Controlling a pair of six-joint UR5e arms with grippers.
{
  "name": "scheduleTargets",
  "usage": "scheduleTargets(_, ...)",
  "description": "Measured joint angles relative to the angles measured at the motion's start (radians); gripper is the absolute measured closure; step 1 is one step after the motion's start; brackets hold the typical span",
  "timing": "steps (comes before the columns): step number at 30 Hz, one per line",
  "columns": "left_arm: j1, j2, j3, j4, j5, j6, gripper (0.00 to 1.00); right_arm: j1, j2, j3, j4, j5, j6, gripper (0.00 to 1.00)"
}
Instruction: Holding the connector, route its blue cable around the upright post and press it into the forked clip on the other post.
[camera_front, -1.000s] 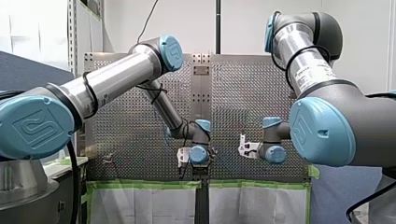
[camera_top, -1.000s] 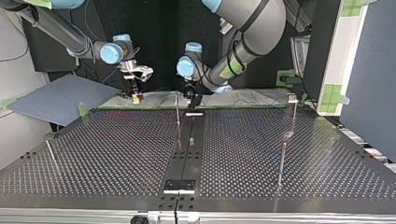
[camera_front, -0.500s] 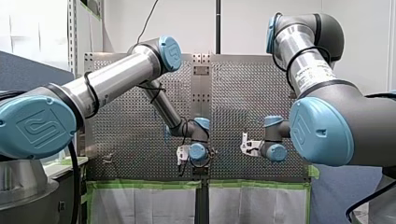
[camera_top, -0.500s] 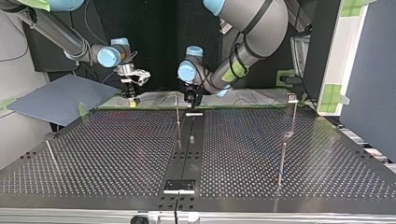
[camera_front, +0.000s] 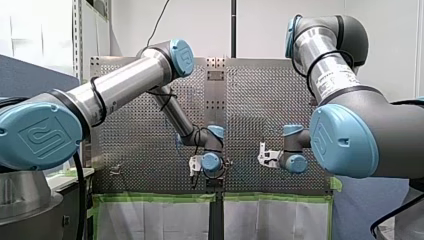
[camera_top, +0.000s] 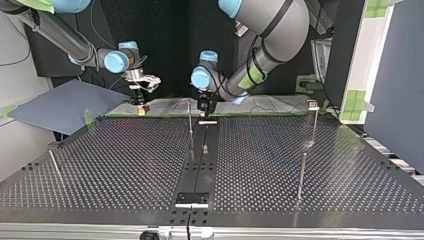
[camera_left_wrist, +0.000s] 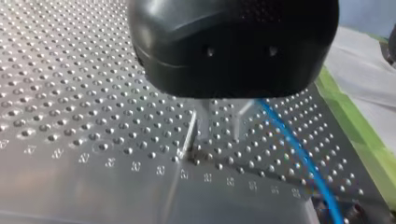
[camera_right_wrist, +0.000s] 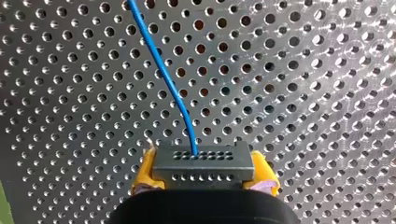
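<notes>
**Cable routing, judged barely begun.**
Over the perforated table (camera_right_wrist: 327, 70), my right gripper (camera_right_wrist: 204, 171) is clenched on the connector (camera_right_wrist: 204, 161); the blue cable (camera_right_wrist: 166, 74) is led straight ahead of it; next, a sweep round the upright post (camera_top: 190, 120) is required.

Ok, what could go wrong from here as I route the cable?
1. The blue cable leaves the connector at a slant. Tension while routing could twist or pull it from my right end effector, which grips only its sides.
2. In the left wrist view the cable passes close beside my left end effector, near the thin post, and might snag there.
</notes>
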Motion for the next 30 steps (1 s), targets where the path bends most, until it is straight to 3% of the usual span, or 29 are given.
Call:
scheduleTargets(4,-0.004,0.001,0.000,-0.001,0.034,0.000,0.47,0.000,0.002,0.000,0.000,-0.001,0.002,1.00)
scheduleTargets(6,-0.005,0.001,0.000,-0.007,0.045,0.000,0.30,0.000,0.003,0.000,0.000,-0.001,0.002,1.00)
scheduleTargets(7,-0.006,0.001,0.000,-0.012,0.052,-0.001,0.30,0.001,0.003,0.000,0.000,-0.002,0.002,1.00)
scheduleTargets(9,-0.006,0.001,0.000,-0.022,0.062,-0.001,0.05,0.001,0.004,0.000,0.000,-0.002,0.002,1.00)
scheduleTargets(11,-0.007,0.001,0.000,-0.035,0.070,0.000,0.00,0.002,0.005,0.000,0.001,-0.003,0.002,1.00)
scheduleTargets(25,-0.008,0.008,-0.010,-0.148,0.086,-0.005,0.00,0.005,0.006,0.000,0.006,-0.006,0.002,1.00)
scheduleTargets(30,0.003,0.043,-0.047,-0.131,0.113,-0.032,0.00,0.007,0.006,0.000,0.007,-0.010,0.003,1.00)
